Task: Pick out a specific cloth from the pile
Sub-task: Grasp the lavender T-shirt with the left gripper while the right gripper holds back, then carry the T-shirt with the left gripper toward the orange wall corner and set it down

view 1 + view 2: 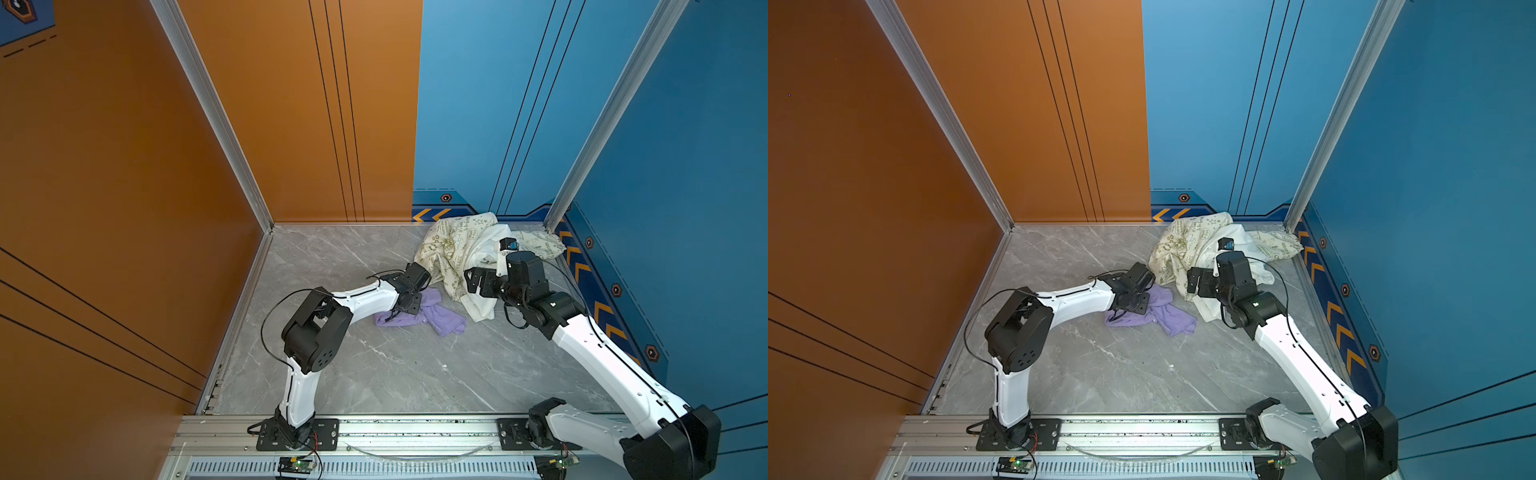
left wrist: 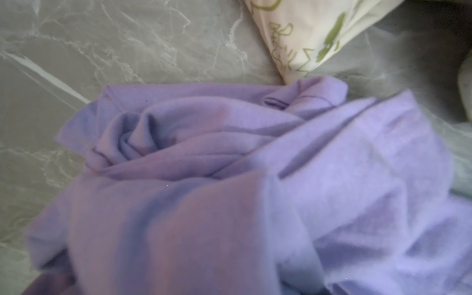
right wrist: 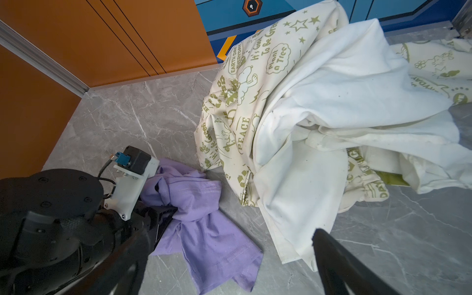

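Right wrist view: my left tool (image 3: pixel 163 214) sits in the purple shirt (image 3: pixel 204 235); I can't tell its pinch. A shallow bite could slip, or drag the pile (image 3: pixel 319 107) just beyond it. Right tool (image 1: pixel 471 282) spread.

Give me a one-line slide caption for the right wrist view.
Left gripper down on the crumpled lavender shirt, which lies on the marble-look table beside the cream-and-white pile.

Soft matt knit jersey for the cloth (image 3: pixel 204 229), stitched hems; matt woven cotton through the pile (image 3: pixel 332 89) at its one o'clock; smooth, faintly glossy marble-look tabletop (image 1: pixel 395 374); brushed metal rail (image 1: pixel 415 428) at six o'clock.
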`<state>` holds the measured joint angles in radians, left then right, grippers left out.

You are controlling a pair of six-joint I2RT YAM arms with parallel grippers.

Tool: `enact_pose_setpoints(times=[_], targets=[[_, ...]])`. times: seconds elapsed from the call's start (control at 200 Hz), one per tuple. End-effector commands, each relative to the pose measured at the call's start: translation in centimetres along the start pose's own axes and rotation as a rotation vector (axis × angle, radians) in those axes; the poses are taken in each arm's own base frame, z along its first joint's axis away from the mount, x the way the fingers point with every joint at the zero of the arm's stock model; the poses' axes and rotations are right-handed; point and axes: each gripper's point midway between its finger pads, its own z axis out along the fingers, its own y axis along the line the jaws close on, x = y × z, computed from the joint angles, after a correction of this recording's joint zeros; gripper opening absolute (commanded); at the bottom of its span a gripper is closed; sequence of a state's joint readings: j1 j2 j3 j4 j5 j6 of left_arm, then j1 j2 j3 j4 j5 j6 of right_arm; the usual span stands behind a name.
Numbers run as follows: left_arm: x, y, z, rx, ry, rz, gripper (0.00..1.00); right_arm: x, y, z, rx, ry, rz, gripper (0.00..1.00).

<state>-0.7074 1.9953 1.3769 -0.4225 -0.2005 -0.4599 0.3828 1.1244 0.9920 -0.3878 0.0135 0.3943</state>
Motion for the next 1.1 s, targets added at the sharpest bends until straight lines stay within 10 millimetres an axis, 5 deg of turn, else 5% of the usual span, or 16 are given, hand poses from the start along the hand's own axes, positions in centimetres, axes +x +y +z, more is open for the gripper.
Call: enact_pose_setpoints(times=[0.0,0.145,0.45,0.761,0.901,0.991,1.096], targets=[[3.2,1.5,1.3,-0.019,0.128,-0.062,0.35,-0.2,-0.1,-0.6,-0.015,-0.018,0.023,1.00],[1.6,3.0,-0.6,-0.069,0.053,-0.050,0.00,0.0,-0.4,-0.5,-0.012,-0.016,0.029,1.00],[-6.4,8.6,-8.9,-0.227,-0.231,0.003,0.00,-0.2,-0.4,-0.3,-0.020,-0.022,0.042,1.00],[-19.6,19.7,-20.1,-0.355,-0.543,-0.159,0.00,-0.7,-0.6,-0.6,-0.020,-0.034,0.048,1.00],[-22.9,23.4,-26.2,-0.430,-0.686,-0.240,0.00,-0.9,-0.6,-0.9,-0.026,-0.043,0.051,1.00],[-22.7,25.0,-26.2,-0.439,-0.683,-0.278,0.00,-0.9,-0.6,-1.0,-0.032,-0.041,0.049,1.00],[-20.5,26.3,-22.3,-0.434,-0.593,-0.310,0.00,-0.6,-0.6,-1.0,-0.038,-0.034,0.052,1.00]])
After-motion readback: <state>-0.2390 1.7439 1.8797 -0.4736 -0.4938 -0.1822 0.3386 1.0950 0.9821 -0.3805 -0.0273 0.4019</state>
